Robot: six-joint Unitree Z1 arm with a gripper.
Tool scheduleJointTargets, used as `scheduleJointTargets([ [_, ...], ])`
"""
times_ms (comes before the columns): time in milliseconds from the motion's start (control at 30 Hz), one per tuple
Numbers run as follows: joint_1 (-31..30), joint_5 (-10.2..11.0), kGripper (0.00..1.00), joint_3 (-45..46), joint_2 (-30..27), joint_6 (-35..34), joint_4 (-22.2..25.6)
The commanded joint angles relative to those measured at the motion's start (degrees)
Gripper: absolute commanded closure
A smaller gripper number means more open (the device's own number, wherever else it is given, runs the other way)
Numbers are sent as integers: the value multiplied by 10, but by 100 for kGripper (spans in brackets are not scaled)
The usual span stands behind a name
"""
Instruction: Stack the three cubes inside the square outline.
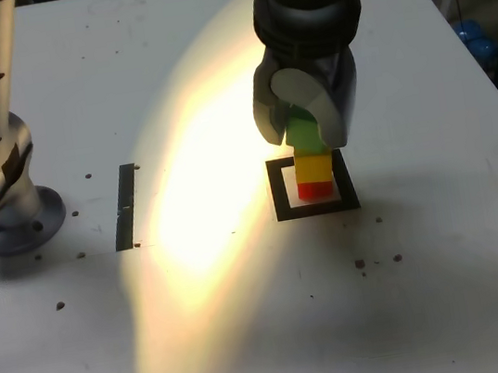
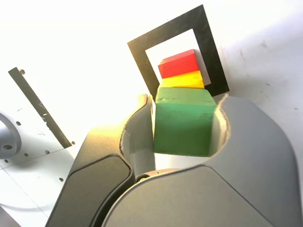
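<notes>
You see a white table (image 1: 452, 287) lit by a bright patch of light across its middle. The arm base (image 1: 3, 200) stands at the exterior view's left edge, cut off by the frame. The gripper (image 1: 308, 132) hangs over the square outline (image 1: 278, 191) and is clamped on the green cube (image 2: 183, 122), one jaw pressed against each of two opposite faces. Inside the outline, on its white centre, the red cube (image 1: 316, 190) sits on the table with the yellow cube (image 1: 314, 168) on top of it. The green cube is at the top of the column; you cannot tell whether it touches the yellow cube or sits just above it. The gripper hides much of the green cube in the exterior view. A thin black strip (image 1: 126, 206) lies well apart, towards the arm base. Small dark specks (image 1: 377, 261) dot the table.
</notes>
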Motion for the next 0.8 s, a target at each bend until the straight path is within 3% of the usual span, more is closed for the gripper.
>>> scheduleJointTargets([
  [0,4,-1,1,6,-5,-1,-1],
  [467,10,9,0,28,-34,-6,-4],
  [767,10,25,0,123,-106,-48,5],
])
